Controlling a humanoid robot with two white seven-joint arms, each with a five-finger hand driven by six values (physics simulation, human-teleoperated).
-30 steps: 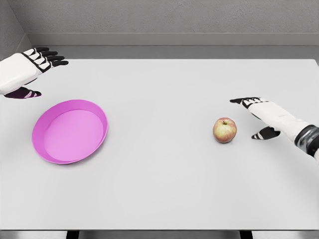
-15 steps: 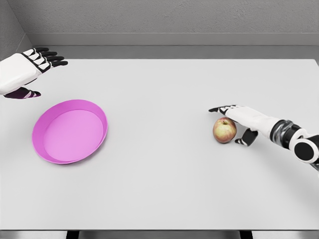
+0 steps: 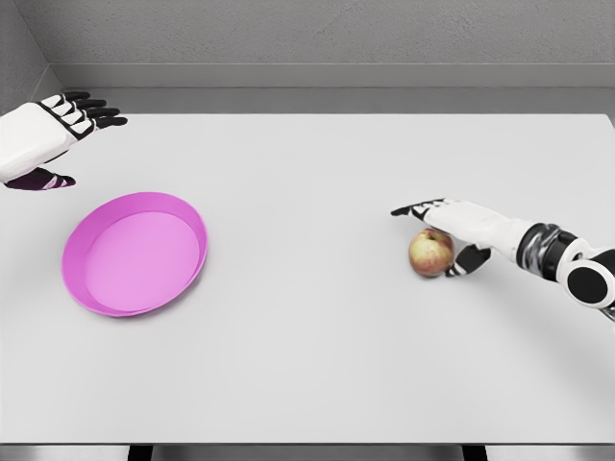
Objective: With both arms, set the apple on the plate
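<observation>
Since nearest the camera lies only bare white tabletop (image 3: 307, 384), starting there: flat, smooth, hard, so likely to let a round thing roll if nudged. Next back, pink plate (image 3: 135, 253) on the left part, shallow with a raised rim, nothing in it. About level with it on the right, apple (image 3: 431, 253) upright on the tabletop, well apart from the plate, stem dimple up. Right hand (image 3: 450, 232) draped over and behind the apple, fingers (image 3: 411, 208) stretched out past its top, thumb low at its right side; spread wide, not closed, contact unclear. Probably light, rigid, smooth-skinned, somewhat slippery; best taken across the widest part, thumb opposite fingers, with moderate squeeze to avoid squirting out. Farthest back at the left edge, left hand (image 3: 48, 134) hovering above the tabletop, fingers extended, holding nothing.
</observation>
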